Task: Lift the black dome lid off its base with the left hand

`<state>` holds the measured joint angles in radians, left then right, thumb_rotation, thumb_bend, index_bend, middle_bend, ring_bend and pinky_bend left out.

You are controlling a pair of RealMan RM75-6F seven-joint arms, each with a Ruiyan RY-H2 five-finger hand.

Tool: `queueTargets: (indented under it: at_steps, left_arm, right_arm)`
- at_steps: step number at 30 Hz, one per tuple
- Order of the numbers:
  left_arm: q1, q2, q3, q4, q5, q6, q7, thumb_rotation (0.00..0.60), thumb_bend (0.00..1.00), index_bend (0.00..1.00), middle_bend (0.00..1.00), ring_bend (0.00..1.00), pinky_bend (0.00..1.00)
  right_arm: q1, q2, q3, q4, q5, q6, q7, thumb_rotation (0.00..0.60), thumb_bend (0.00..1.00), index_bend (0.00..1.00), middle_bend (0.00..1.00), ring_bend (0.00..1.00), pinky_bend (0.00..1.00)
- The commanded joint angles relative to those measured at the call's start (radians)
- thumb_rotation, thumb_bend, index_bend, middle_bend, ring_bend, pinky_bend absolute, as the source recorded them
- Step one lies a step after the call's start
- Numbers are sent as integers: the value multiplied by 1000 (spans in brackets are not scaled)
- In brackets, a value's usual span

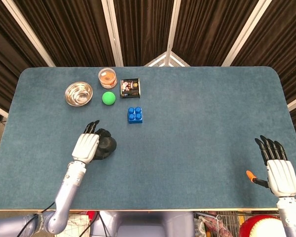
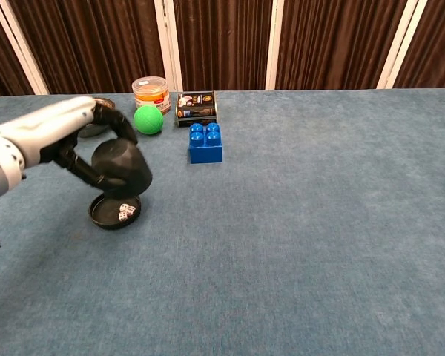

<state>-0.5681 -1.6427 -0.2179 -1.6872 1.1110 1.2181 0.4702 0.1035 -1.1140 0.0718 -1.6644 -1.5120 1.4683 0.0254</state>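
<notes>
The black dome lid (image 2: pixel 121 165) was up in the air, held in my left robot hand (image 2: pixel 55 137). My fingers (image 2: pixel 113 121) curled round its far side and my thumb pressed on its near side. Its base (image 2: pixel 114 211) lay flat on the blue surface (image 2: pixel 304 222), right under the lid, with a gap between them. Three little white dice (image 2: pixel 125 213) sat in the base.

I thought the lift was nearly done, but things could go wrong. The lid was smooth and round, so it could slip out of my hold if I let my fingers go loose. Then it would drop on the base and knock the dice out. The lid also hung low over the base. If I moved it sideways too soon, its edge could bump the base and push it along.

Farther back sat a blue block (image 2: pixel 205 142), a green ball (image 2: pixel 148 119), an orange-topped jar (image 2: pixel 151 93), a small dark box (image 2: pixel 196 104) and a shiny metal bowl (image 1: pixel 79 93). The ball was just behind my left robot hand. If I swung the lid that way, I could hit the ball and send it rolling.

My right robot hand (image 1: pixel 280 170) lay far off by the near edge, flat, fingers straight, holding nothing. It was well away from any trouble.
</notes>
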Motion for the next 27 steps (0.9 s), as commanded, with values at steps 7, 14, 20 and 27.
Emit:
queueTargets:
  at_steps: [7, 14, 20, 27]
  left_arm:
    - [-92, -110, -73, 24, -150, -52, 60, 600, 425, 425, 414, 0, 0]
    - [-137, -186, -74, 98, -227, -65, 114, 600, 401, 383, 356, 0, 0]
    - [-164, -171, -61, 68, -302, -89, 193, 600, 266, 100, 37, 0, 0]
    - [-160, -66, -45, -108, -274, -68, 218, 600, 246, 0, 0, 0, 0]
  right_arm:
    - [4, -2, 3, 8, 7, -8, 8, 600, 232, 0, 0, 0, 0]
    - [-4, 1, -2, 8, 2, 2, 12, 600, 233, 0, 0, 0, 0]
    - [-1, 0, 0, 11, 5, -2, 14, 600, 233, 0, 0, 0, 0]
    - [-2, -1, -1, 10, 2, 1, 10, 600, 232, 0, 0, 0, 0]
